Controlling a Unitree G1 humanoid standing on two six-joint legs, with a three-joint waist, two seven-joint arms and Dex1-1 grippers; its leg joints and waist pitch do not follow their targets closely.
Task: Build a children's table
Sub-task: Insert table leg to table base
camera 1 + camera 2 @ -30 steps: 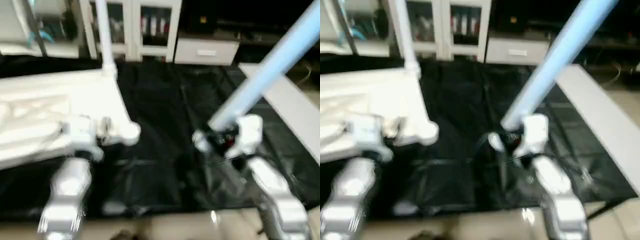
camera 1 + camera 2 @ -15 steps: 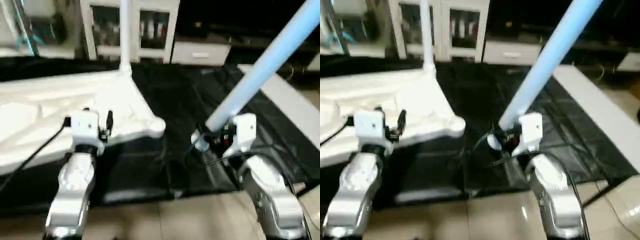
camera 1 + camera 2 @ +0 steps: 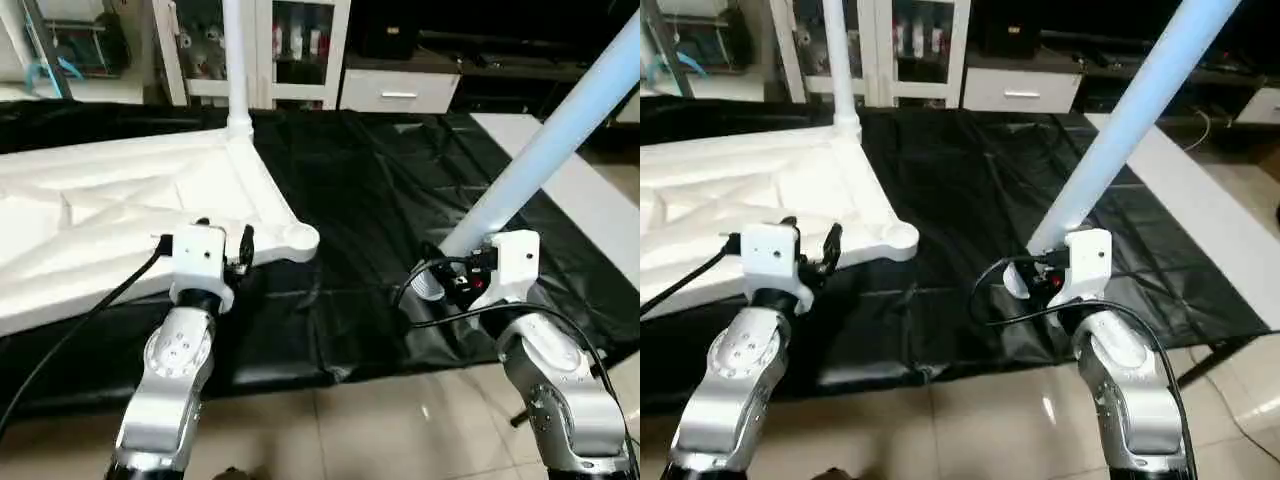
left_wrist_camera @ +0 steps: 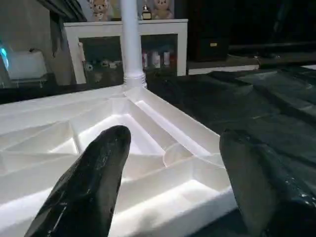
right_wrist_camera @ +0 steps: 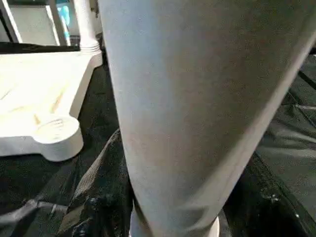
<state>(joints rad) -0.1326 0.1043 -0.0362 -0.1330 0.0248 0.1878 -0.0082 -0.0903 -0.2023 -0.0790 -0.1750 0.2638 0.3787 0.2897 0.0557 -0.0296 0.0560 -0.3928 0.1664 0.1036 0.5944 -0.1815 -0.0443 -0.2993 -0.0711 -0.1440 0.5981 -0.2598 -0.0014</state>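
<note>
The children's table is in parts: its white tabletop (image 3: 110,215) lies ribbed side up on the left of a black sheet. One white leg (image 3: 236,60) stands upright in the far corner socket. The near corner socket (image 3: 298,238) is empty. My left gripper (image 3: 222,240) is open at the tabletop's near edge, close to that socket; its black fingers (image 4: 94,177) stand wide apart with nothing between them. My right gripper (image 3: 455,282) is shut on a second leg (image 3: 545,150) near its threaded end (image 3: 425,288). That leg slants up and to the right, over the sheet.
The black sheet (image 3: 370,170) covers a table under the work. A white glass-door cabinet (image 3: 290,45) and a white drawer unit (image 3: 400,90) stand behind it. A long white board (image 3: 590,215) lies along the right. Beige tiles (image 3: 380,430) run along the front.
The camera has shifted and steadied, so the whole picture moved. Both arms keep their places by the tabletop. The right gripper still holds the leg.
</note>
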